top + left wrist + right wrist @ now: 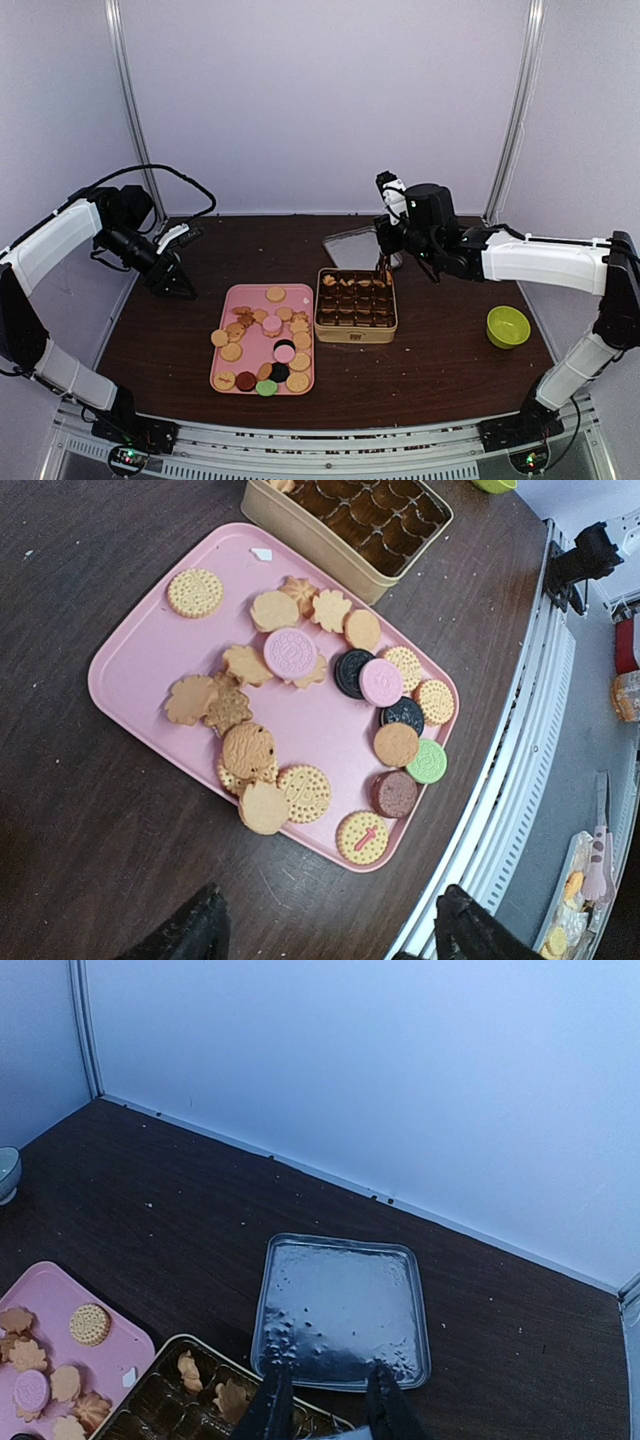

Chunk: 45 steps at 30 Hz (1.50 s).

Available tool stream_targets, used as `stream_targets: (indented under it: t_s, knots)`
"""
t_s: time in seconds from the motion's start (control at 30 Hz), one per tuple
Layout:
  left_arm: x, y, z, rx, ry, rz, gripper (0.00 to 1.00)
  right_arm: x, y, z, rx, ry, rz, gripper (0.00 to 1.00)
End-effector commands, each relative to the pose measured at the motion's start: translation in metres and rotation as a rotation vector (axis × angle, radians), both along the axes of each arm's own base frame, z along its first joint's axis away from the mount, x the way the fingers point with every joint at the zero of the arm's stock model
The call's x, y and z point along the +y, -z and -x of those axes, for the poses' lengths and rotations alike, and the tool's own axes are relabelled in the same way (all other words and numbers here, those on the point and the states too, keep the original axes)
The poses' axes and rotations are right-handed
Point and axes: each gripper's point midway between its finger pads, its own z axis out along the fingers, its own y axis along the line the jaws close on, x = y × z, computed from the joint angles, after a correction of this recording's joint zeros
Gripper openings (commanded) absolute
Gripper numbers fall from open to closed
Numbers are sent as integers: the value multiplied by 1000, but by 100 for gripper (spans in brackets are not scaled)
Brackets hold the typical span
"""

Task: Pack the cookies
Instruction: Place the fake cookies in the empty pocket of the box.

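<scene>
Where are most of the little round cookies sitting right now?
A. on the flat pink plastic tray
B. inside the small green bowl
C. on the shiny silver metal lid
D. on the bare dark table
A: the small round and flower-shaped cookies lie spread over the flat pink plastic tray, and only a few sit in the square gold tin beside it.

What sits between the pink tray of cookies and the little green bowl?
The open square gold metal tin; the top view shows it.
</scene>
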Motion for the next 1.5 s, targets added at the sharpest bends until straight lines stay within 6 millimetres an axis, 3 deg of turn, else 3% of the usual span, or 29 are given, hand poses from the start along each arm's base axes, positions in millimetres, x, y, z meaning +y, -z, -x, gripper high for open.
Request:
stream_targets:
  t_s: [0.0,0.3,0.77,0.97,1.1,1.3,1.47]
  knots:
    - [0,-7,-4,-23,6,13,73,5,-20,-7,-38,-7,-49,18]
    - [-1,-7,-4,-24,8,16,73,4,-22,-6,-38,-11,-50,23]
    - [-1,-8,-3,-22,10,20,73,3,-43,-2,-68,-25,-60,29]
    - [-1,-9,-4,-22,10,23,73,1,-44,-1,-69,-25,-57,28]
    - [-1,-9,-4,-20,9,20,73,0,-52,2,-83,-29,-72,22]
    - [-1,-9,-4,-23,13,13,73,9,-84,22,-134,-82,-116,21]
    - [1,-8,-5,-24,14,6,73,47,-103,61,-165,-188,-126,21]
